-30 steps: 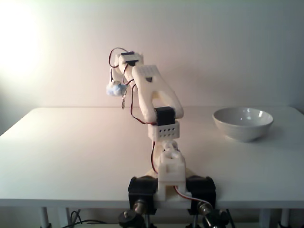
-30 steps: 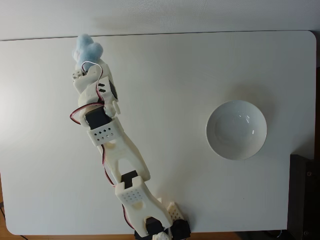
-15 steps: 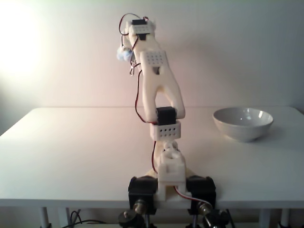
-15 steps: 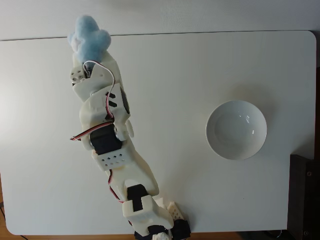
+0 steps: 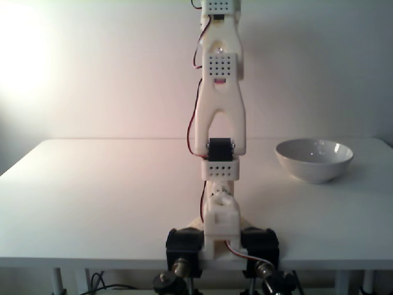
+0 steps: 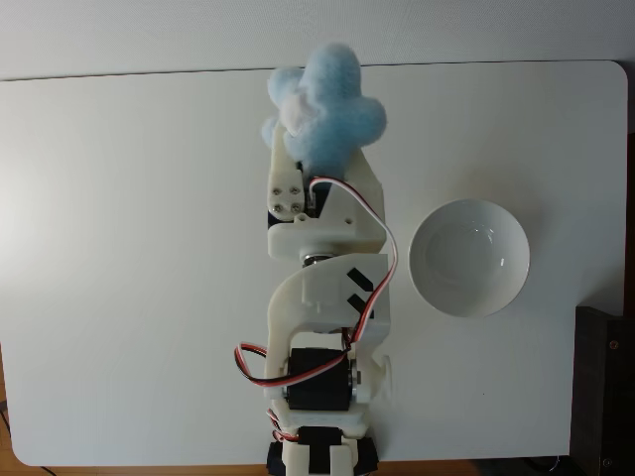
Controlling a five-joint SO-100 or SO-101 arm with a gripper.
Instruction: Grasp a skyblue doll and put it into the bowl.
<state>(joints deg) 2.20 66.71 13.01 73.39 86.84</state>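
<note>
Standing near-vertical, white arm [image 5: 220, 110] raised high; gripper [image 6: 316, 149] clamped on skyblue doll [image 6: 327, 114], left of bowl [image 6: 468, 257] seen from above.

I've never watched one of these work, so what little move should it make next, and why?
Probably swing toward the bowl. The tool holds the skyblue doll high above the table, and in the top-down fixed view the empty bowl sits to its right.

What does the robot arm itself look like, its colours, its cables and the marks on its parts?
The arm is white plastic with blocky, rounded links. Black servo motors sit at the joints. Some white plates carry grids of small round holes. Thin red, black and white cables loop along it. At the table's edge sits a black base. The claw is white too.
</note>
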